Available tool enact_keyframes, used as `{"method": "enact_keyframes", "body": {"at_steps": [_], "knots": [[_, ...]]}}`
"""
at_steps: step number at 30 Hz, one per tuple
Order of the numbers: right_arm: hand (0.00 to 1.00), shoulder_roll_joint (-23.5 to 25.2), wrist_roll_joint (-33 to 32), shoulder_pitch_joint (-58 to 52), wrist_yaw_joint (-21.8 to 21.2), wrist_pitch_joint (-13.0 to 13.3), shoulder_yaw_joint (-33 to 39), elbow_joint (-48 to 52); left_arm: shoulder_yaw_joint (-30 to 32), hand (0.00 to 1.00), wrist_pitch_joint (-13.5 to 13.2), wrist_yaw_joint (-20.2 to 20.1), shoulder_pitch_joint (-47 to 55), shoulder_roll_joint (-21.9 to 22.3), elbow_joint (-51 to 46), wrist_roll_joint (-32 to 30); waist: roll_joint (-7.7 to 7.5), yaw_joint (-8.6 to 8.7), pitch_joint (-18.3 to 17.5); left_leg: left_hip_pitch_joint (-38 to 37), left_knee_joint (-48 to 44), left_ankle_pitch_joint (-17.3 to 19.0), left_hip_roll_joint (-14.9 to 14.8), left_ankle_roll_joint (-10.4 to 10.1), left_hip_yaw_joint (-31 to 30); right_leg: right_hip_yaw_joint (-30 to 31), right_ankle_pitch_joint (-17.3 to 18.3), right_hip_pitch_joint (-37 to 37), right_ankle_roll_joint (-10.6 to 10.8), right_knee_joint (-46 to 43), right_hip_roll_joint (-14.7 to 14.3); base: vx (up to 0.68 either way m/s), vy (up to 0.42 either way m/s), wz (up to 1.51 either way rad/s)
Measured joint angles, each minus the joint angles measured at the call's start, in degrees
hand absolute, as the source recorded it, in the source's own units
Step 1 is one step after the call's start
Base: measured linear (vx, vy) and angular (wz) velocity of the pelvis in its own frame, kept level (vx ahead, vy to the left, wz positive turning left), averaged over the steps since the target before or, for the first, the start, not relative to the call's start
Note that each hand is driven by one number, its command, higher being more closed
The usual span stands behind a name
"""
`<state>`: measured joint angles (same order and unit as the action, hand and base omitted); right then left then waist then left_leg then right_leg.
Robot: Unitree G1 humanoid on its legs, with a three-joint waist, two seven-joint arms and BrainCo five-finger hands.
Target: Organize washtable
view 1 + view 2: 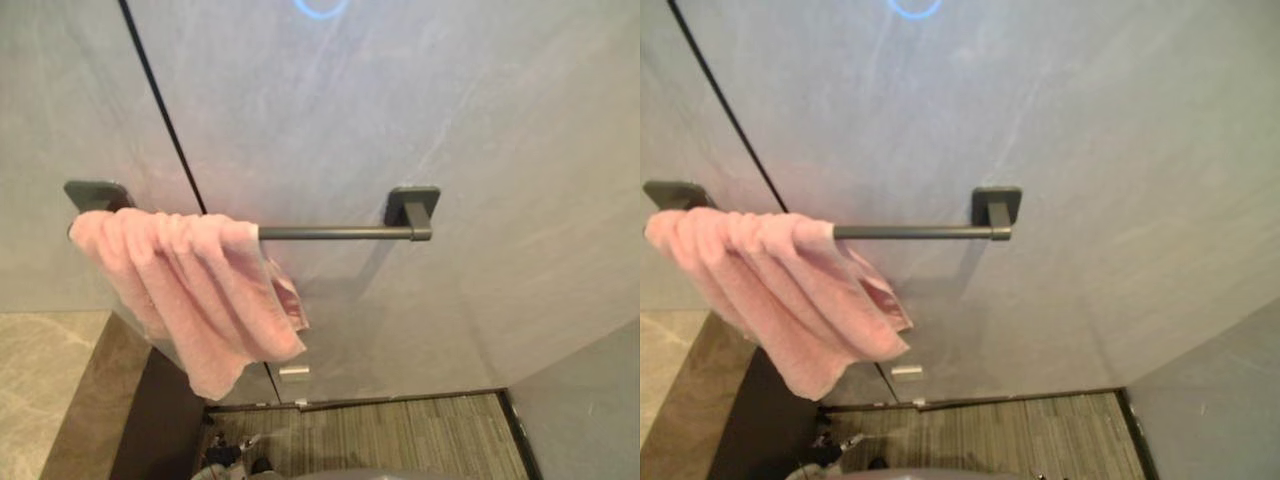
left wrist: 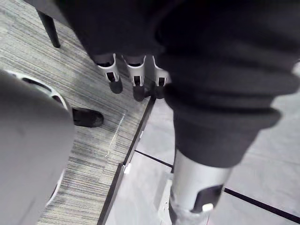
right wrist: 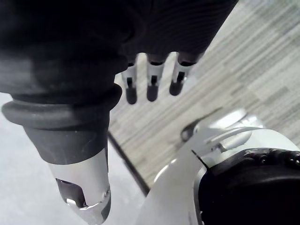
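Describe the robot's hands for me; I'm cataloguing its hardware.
Both match: the left hand and right hand have a dark ribbed cover over back and wrist, silver fingers with dark tips, and a thicker silver thumb with dark inserts.

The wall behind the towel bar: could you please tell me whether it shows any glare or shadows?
Left eye view: a blue ring of light glares at the top edge of the wall, and the towel bar throws a soft shadow just below itself. Right eye view: the same ring and shadow; the pink towel is evenly lit, without glare.
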<state>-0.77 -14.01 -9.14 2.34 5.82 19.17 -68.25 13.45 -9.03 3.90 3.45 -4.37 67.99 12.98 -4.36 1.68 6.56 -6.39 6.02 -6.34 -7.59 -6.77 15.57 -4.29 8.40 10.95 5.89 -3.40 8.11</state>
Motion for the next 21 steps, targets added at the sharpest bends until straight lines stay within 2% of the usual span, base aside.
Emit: {"method": "enact_keyframes", "body": {"at_steps": [6, 14, 16, 18, 19, 20, 21], "knots": [[0.0, -0.05, -0.65, -0.23, -0.02, -0.06, -0.08, -0.13, -1.06, 0.0, -0.15, 0.12, -0.19, -0.23, -0.02, 2.98, -0.11, -0.94, 0.05, 1.14, -0.02, 0.02, -0.01, -0.02, -0.01, -1.6, -1.27, 0.96, 0.36, 3.25, 0.01, 0.0, -0.025, 0.08], [0.0, -0.12, -2.34, 0.08, 0.0, -0.01, -0.06, -0.15, -2.19, 0.0, -0.28, 0.42, -0.04, -0.34, -0.02, 4.18, 0.38, -0.87, 0.34, 0.24, -0.04, 0.01, -0.02, -0.03, 0.46, -2.06, -1.28, 1.94, 0.38, 3.46, 0.04, -0.01, -0.02, 0.0], [0.0, -0.21, -2.37, 0.12, 0.14, 0.13, -0.09, -0.14, -2.28, 0.0, -0.49, 1.83, 0.1, -0.19, -0.64, 4.52, 0.55, -0.84, 0.44, 0.43, -0.04, -0.03, 0.0, -0.01, 0.1, -2.47, -1.28, 1.97, 0.38, 3.45, 0.04, -0.07, -0.024, 0.09], [0.0, -0.2, -3.22, -0.07, 0.45, 0.58, -1.41, 0.03, -1.48, 0.0, -1.41, 4.64, 1.57, 0.75, -5.72, 6.54, 0.58, -0.78, 0.54, 1.17, -0.04, -0.25, 0.27, 0.19, -1.01, -3.67, -1.28, 1.97, 0.39, 3.46, 0.14, -0.06, -0.018, 0.3], [0.0, -0.28, -3.71, -0.18, 0.82, 0.64, -2.26, 0.05, 0.08, 0.0, -1.97, 6.26, 3.78, 2.25, -13.12, 7.88, 0.53, -0.92, 0.62, 1.98, -0.04, -0.42, 0.51, 0.41, -2.01, -4.79, -1.28, 1.89, 0.4, 3.51, 0.24, -0.06, -0.025, 0.51], [0.0, -0.2, -4.04, -0.26, 1.33, 0.78, -2.67, 0.07, 0.87, 0.0, -3.74, 7.91, 6.03, 4.21, -20.97, 9.46, 0.46, -1.03, 0.88, 2.69, -0.04, -0.66, 0.74, 0.55, -3.02, -5.82, -1.27, 1.88, 0.41, 3.53, 0.28, -0.06, -0.026, 0.43], [0.0, -0.23, -4.17, -0.32, 1.45, 0.95, -3.23, 0.1, 0.95, 0.0, -4.68, 8.82, 6.83, 4.82, -24.05, 9.9, 0.38, -1.16, 1.03, 2.85, -0.04, -0.73, 0.79, 0.58, -3.29, -6.15, -1.27, 1.9, 0.41, 3.53, 0.29, -0.05, -0.026, 0.34]]}}
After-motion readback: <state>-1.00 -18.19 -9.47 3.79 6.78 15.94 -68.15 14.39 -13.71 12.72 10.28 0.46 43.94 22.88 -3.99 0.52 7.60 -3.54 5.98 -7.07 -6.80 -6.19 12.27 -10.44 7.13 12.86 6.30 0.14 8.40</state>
